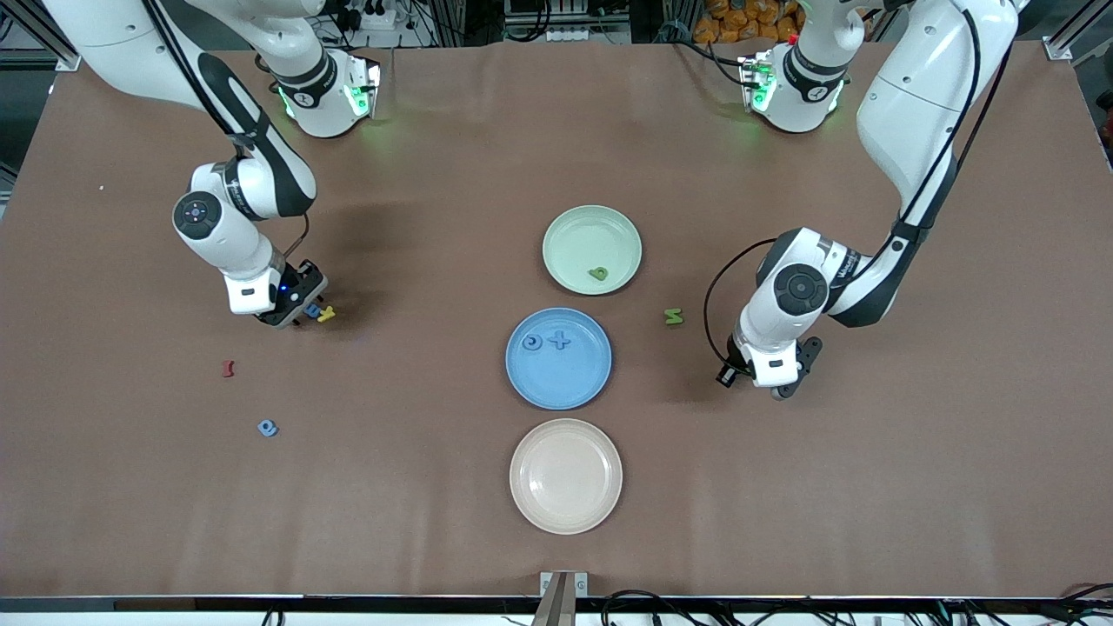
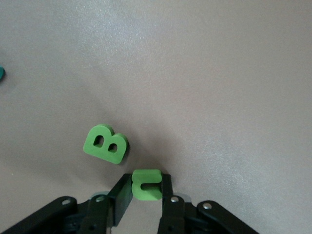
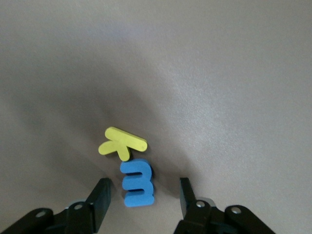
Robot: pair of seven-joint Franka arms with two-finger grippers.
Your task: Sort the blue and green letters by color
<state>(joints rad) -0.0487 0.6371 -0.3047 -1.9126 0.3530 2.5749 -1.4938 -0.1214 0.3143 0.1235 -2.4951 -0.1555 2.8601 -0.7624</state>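
Note:
My left gripper (image 2: 146, 184) is closing on a small green letter (image 2: 146, 176) that rests low on the table, toward the left arm's end. Beside it lies a green letter B (image 2: 106, 144), which is hidden in the front view. My right gripper (image 3: 144, 187) stands open, its fingers (image 3: 101, 192) on either side of a blue letter (image 3: 138, 183), with a gap on both sides. A yellow letter (image 3: 122, 142) touches that blue one. Another blue letter (image 1: 268, 427) lies loose, nearer the front camera.
Three plates stand in a row mid-table. The green plate (image 1: 569, 230) holds a green letter (image 1: 598, 274), the blue plate (image 1: 556, 387) holds two blue letters (image 1: 532, 342), and the beige plate (image 1: 565, 475) is nearest the camera. A dark red letter (image 1: 229, 369) lies near the right arm.

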